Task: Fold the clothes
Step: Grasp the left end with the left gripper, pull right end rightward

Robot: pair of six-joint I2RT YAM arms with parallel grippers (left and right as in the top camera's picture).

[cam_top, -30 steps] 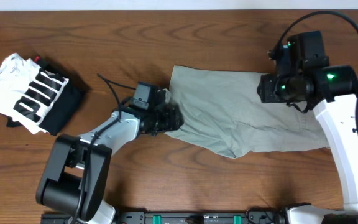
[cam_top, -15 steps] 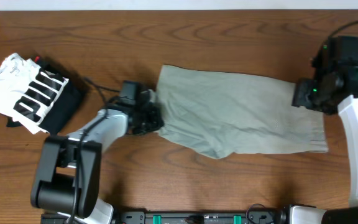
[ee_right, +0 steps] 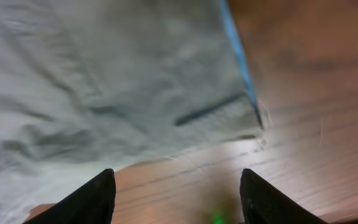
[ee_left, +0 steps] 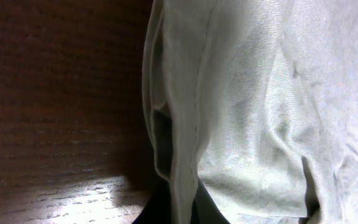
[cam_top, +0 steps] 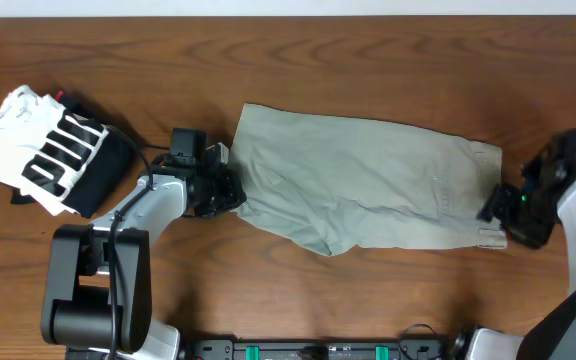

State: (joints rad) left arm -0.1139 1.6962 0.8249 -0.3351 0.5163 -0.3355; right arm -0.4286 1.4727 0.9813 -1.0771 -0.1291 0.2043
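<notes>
One clothes edge in left claw, right claw open beside

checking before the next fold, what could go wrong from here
1. The left gripper seems to pinch only the thin left hem of the clothes, so a pull could slip it free or bunch the cloth.
2. The right gripper is open over bare table just off the right edge of the clothes. Closing there may catch nothing.
3. Wrinkles across the middle could get folded in.
</notes>
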